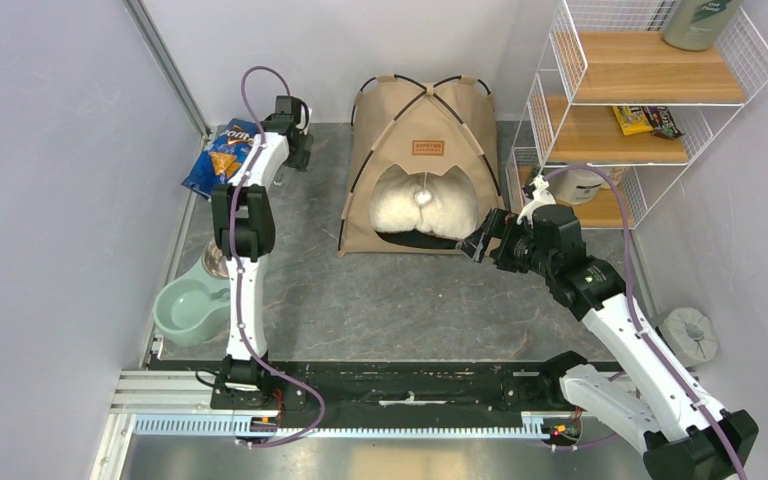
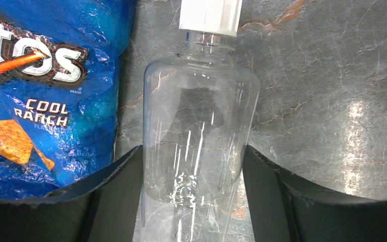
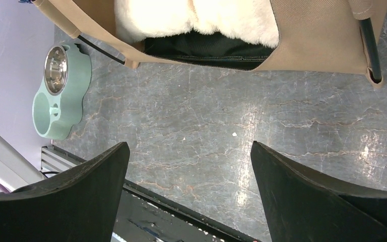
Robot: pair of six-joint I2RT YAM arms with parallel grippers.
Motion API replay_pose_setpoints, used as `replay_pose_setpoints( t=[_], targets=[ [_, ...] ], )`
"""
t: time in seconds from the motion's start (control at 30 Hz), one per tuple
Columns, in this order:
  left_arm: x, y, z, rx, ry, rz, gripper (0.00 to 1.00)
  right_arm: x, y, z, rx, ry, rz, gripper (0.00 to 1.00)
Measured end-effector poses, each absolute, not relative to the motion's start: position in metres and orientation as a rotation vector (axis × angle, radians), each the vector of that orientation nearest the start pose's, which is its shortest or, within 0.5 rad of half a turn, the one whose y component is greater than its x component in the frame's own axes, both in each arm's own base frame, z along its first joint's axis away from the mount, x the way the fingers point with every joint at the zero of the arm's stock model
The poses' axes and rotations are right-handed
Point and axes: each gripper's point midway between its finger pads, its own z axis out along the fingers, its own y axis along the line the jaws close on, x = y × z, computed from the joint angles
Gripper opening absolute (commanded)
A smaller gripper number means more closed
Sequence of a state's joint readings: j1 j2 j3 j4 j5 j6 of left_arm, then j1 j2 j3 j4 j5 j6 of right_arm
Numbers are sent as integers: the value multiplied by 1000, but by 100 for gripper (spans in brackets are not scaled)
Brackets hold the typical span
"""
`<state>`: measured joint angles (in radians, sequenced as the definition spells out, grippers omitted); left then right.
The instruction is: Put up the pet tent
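Near edge, 6 o'clock: both arm bases. The right arm reaches toward the tent. The right gripper (image 3: 189, 147) hangs with its jaws spread wide and nothing between them, just off the tent's front right corner, over bare table (image 1: 410, 300). At 9 o'clock: a green feeding dish (image 1: 185, 312) with a steel bowl (image 3: 56, 75) in one well.

Centre to 12 o'clock: the pet tent (image 1: 392, 140) stands on the table, canvas taut over crossed black poles (image 3: 370, 48), with a leather label (image 1: 427, 147) above the arch. A fluffy white pillow (image 1: 425, 205) lies inside on a dark floor pad (image 3: 206, 50) and bulges up to the doorway.

Orientation: the doorway faces 6 o'clock, toward the arm bases. The footprint looks about as wide as deep, so I read no long axis on the table. The main axis runs upright, from floor to pole crossing.

Handling (judgement): light, and likely to slide on the smooth stone-look top if pushed. The canvas is soft and gives under a pinch. The poles are thin and springy, apt to flex or pop out of a corner. Best holds are a corner where pole meets hem, or the doorway hem, not mid-panel.

Far left, 11 o'clock: the left gripper (image 2: 192, 151) is closing on a clear bottle (image 2: 201, 111), a finger at each side, beside a blue chip bag (image 1: 222, 155) and well apart from the tent. Far right, 2 o'clock: a wire shelf (image 1: 650, 65).
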<state>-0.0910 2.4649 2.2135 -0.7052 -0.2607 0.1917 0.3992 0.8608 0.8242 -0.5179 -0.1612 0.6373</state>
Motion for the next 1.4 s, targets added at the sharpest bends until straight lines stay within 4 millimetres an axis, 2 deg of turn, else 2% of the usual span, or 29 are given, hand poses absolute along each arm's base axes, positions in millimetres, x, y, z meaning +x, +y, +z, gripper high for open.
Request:
replay_pose_setpoints(
  t=[0.23, 0.33, 0.4, 0.57, 0.7, 0.87, 1.03, 1.17, 1.23, 1.4],
  targets=[
    [586, -1, 55, 210, 2511, 325, 57, 240, 161, 208, 149, 2219, 778, 96],
    [574, -5, 55, 140, 2527, 273, 55, 239, 163, 208, 131, 2220, 790, 95],
    [559, -9, 56, 86, 2548, 228, 55, 237, 165, 209, 120, 2220, 806, 95],
    [496, -24, 58, -128, 2612, 77, 53, 231, 177, 219, 60, 2188, 863, 94],
    [453, -38, 73, -322, 2572, -63, 51, 220, 196, 224, -28, 2175, 913, 94],
    [424, -55, 113, -469, 2425, -256, 51, 198, 228, 224, -165, 2174, 948, 94],
    [391, -72, 155, -582, 2243, -473, 51, 184, 268, 216, -285, 2159, 946, 97],
    [357, -84, 195, -678, 2068, -675, 51, 173, 316, 211, -433, 2090, 889, 97],
    [341, -87, 219, -714, 1985, -754, 51, 168, 345, 215, -509, 2017, 840, 97],
    [302, -92, 292, -740, 1756, -940, 52, 165, 404, 243, -571, 1811, 804, 97]
  ],
)
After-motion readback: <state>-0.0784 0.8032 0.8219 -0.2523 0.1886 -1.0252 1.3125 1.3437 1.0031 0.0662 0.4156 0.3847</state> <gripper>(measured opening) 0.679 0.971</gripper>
